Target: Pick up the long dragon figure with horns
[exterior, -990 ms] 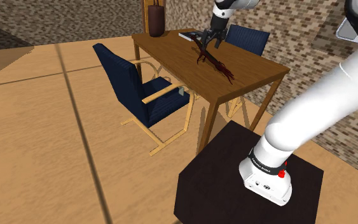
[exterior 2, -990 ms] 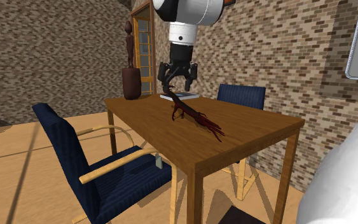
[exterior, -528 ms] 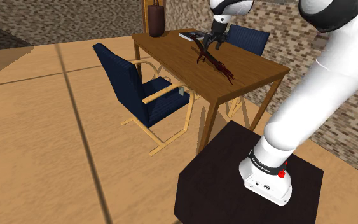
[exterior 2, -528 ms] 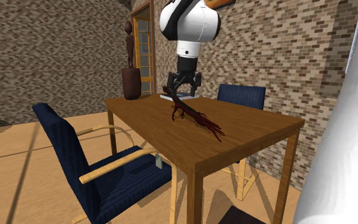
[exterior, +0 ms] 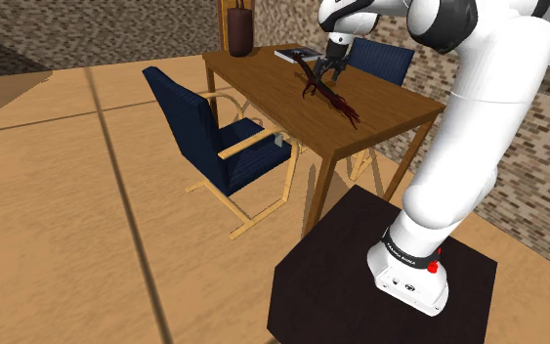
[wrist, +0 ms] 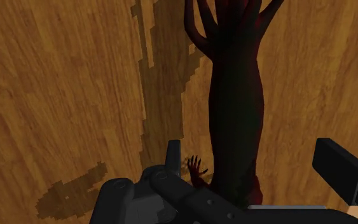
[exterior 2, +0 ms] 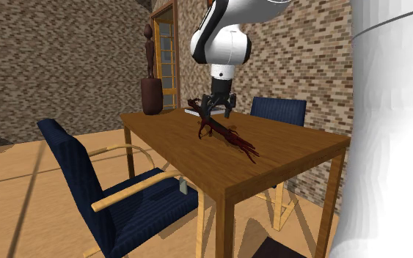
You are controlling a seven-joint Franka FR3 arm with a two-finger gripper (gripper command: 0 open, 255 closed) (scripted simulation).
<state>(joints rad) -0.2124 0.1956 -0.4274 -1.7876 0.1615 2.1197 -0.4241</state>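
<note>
Gripper [exterior 2: 218, 111] is coming down from above onto the dark red dragon figure [exterior 2: 228, 136] lying on the wooden table [exterior 2: 183, 146], fingers standing wide either side of its body, not yet touching, so closing is looking like the next move

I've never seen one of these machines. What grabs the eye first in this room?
The big white arm rises from a black box at the shoulder view's lower right and bends over a wooden table. There its black gripper hangs open over one end of a long dark red dragon figure lying on the tabletop. A blue armchair stands beside the table, a dark statue on its far corner.
</note>
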